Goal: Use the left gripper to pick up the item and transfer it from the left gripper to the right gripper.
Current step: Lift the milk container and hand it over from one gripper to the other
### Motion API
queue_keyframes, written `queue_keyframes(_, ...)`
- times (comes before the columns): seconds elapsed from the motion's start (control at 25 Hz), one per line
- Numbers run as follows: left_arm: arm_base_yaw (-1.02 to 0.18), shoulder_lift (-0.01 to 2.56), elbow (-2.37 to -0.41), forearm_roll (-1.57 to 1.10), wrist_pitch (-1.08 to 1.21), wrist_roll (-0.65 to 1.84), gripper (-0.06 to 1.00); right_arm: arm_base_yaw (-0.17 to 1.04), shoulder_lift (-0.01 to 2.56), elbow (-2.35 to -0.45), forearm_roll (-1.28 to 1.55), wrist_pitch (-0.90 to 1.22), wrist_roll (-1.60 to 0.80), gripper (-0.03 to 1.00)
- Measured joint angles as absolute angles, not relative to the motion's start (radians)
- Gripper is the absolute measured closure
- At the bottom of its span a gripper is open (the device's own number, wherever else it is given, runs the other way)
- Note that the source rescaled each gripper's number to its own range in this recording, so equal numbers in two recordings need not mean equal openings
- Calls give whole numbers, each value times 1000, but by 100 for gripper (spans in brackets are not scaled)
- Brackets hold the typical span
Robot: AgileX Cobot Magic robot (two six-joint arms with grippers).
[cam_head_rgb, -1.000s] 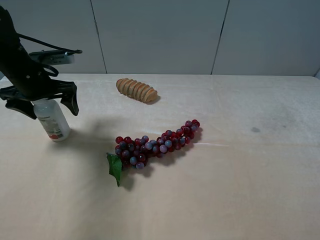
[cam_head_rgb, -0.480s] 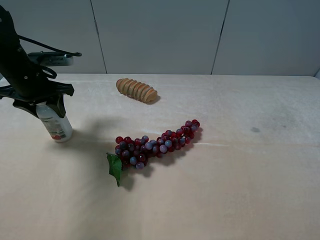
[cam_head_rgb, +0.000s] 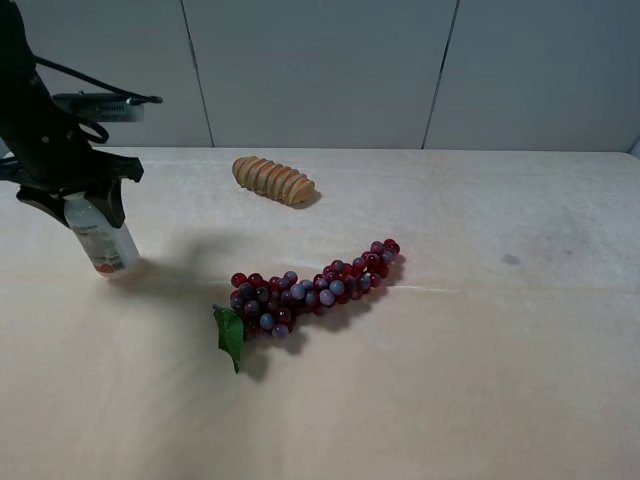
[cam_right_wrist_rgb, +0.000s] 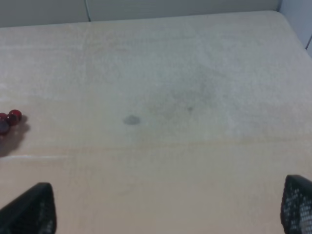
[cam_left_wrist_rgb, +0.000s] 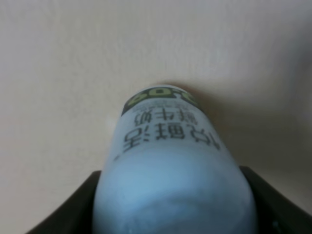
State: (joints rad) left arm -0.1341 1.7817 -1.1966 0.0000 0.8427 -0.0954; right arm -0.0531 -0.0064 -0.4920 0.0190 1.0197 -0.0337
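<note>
While clamped at its neck by the left end effector (cam_head_rgb: 84,208), the white bottle (cam_head_rgb: 105,245) is seen well left of the grape bunch (cam_head_rgb: 315,288). Grasping is judged done; lifting and handover to the wide-spread right end effector (cam_right_wrist_rgb: 163,209) remain.

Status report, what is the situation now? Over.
Left claw shut on bottle, bottle tilted. Right claw open, empty. Grape bunch mid-table, apart from bottle.

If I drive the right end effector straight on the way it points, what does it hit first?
Probably bare table, near the grey smudge. Nothing lies between the open fingers of the right end effector, and the grapes sit off to one side. Depth is hard to judge.
</note>
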Motion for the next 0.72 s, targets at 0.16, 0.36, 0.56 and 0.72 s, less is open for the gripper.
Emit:
queue_keyframes(0.16,-134,1782,-1311,0,954,-95,92,-53,-6,-492,19,1020,-34,-3)
queue_keyframes(0.36,-134,1782,-1401,-36,1032,-86,92,-53,-6,-492,19,1019,-34,-3)
queue_keyframes(0.56,-139,1782,-1414,-171,1037,-50,92,-53,-6,-492,19,1019,-34,-3)
queue_keyframes(0.72,-193,1782,-1414,-200,1028,-32,92,-53,-6,-492,19,1019,-34,-3)
